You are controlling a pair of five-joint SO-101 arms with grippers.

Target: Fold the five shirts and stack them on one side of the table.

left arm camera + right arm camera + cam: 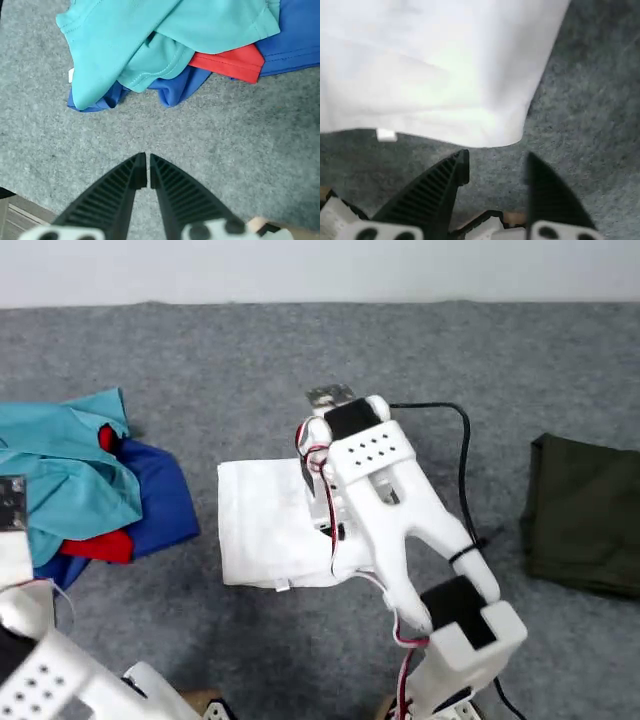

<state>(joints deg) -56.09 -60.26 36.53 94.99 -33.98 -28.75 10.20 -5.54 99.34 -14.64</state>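
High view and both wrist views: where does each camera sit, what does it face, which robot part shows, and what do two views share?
High view: fixed above, facing down on the table; the right arm and left arm show.
Left wrist view: on the left arm, facing the teal shirt; the shut left end effector shows.
Right wrist view: on the right arm, facing the white shirt; the open right end effector shows.
Shared: the white shirt, in high and right wrist views.

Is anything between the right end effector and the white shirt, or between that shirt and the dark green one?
Nothing visible. The open right end effector faces the white shirt across bare grey table cover. Toward the dark green shirt, just the right arm itself and its black cable are in between.
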